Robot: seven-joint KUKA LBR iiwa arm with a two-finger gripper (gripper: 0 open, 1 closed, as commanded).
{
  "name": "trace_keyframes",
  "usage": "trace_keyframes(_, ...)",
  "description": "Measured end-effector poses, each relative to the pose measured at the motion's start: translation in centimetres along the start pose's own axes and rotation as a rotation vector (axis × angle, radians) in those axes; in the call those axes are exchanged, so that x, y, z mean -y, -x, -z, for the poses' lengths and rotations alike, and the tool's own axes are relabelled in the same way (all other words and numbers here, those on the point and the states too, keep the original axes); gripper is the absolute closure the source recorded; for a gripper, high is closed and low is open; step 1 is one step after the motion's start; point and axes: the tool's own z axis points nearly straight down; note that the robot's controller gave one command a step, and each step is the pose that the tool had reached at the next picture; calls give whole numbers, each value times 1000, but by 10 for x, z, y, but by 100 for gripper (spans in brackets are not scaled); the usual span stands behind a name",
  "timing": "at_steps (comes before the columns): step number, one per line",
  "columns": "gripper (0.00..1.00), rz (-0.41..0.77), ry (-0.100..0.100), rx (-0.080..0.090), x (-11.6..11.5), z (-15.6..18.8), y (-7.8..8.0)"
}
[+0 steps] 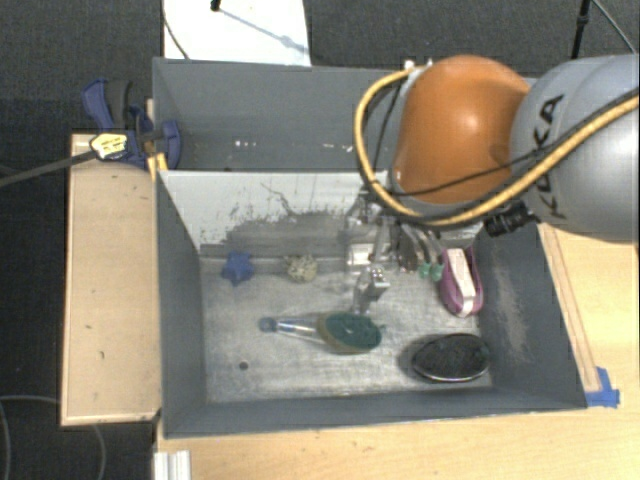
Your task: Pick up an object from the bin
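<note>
Bin: grey metal, sloped walls, a scuffed flat floor, a few loose things spread well apart. Arm: silver, reaching in from the right, with an orange cover and a yellow-and-black cable looped round it. Tool: metal, hanging low over the middle of the floor; whether it is released or clenched cannot be told, and nothing is seen grasped in it. Utensil: dark green round head with a blue handle pointing left, lying flat at the front middle of the floor, just in front of the tool's tip; whether the two touch cannot be told. Black oval item: front right corner of the floor, to the right of the utensil and apart from it. Purple and white item: right side, against the foot of the right wall, beneath the arm. Blue scrap: back left of the floor. Pale lump: near the blue scrap, to its right, at the foot of the back wall.
</note>
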Motion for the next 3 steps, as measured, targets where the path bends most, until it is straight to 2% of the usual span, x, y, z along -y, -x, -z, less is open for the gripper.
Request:
trace_keyframes(1,0,-37,0,-3,-26,-39,25)
trace_keyframes(2,0,450,1,0,-26,-170,-37)
trace_keyframes(3,100,443,1,8,-27,-167,-34)
